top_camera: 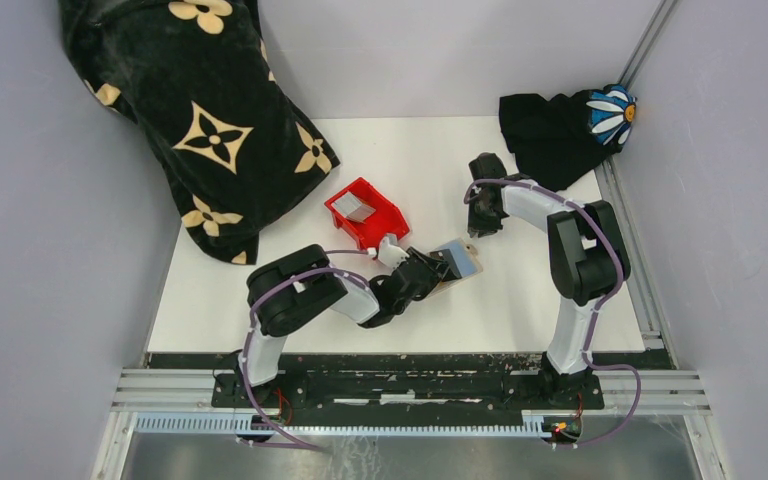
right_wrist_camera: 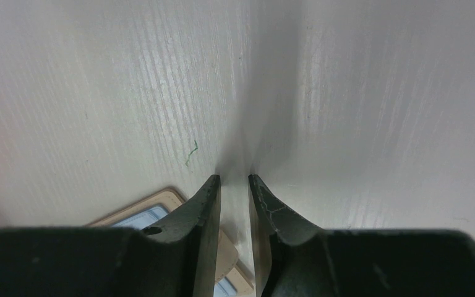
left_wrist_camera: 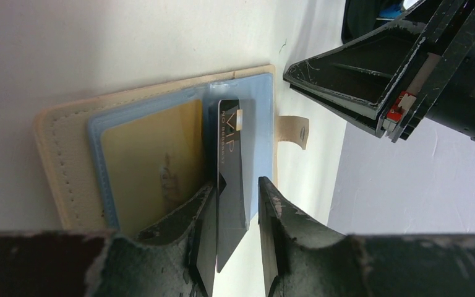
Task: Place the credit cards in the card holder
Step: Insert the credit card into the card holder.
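One card [left_wrist_camera: 229, 148] sat half-slotted in the card holder [left_wrist_camera: 68, 154].
Left hand [left_wrist_camera: 238, 182] slack around it, right hand [right_wrist_camera: 234, 177] narrow and empty; another card [top_camera: 358, 208] lay in the red bin [top_camera: 385, 225].

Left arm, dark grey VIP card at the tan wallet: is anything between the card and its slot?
Nothing visible. The dark grey card, between the left gripper's parted fingers, already has its far end on the tan card holder's pale blue inner pocket. The right gripper sits off the holder's corner, outside that path.
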Controlling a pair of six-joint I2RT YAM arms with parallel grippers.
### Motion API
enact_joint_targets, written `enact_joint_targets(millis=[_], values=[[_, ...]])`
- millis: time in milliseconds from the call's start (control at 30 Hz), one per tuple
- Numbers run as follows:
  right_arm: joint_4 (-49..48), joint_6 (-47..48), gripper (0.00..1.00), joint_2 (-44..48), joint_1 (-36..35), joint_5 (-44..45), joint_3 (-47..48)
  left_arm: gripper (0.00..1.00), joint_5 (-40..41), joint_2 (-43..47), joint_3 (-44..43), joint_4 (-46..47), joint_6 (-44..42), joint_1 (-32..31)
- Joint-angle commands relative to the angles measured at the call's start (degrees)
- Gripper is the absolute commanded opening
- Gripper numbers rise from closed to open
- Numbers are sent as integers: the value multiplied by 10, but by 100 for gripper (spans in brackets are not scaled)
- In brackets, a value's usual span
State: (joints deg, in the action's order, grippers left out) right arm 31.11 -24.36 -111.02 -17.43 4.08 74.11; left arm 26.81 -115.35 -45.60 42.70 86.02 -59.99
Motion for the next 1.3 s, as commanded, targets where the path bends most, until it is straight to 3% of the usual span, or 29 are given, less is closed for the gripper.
enact_joint_targets(millis=[0, 567, 800, 1033, 1267], values=[[2, -8, 29, 4, -2, -18, -33, 37, 6, 11, -5, -95, -54, -3], [15, -3, 28, 190, -27, 29, -96, 41, -4, 1, -15, -84, -104, 3], [-7, -11, 26, 269, -68, 63, -168, 41, -24, -5, -11, -63, -99, 10], [-78, -28, 11, 376, -146, 72, -268, 42, -36, -7, 21, -9, -82, 19], [-128, -24, 4, 415, -188, 63, -321, 42, -66, -20, 38, 41, -67, 29]])
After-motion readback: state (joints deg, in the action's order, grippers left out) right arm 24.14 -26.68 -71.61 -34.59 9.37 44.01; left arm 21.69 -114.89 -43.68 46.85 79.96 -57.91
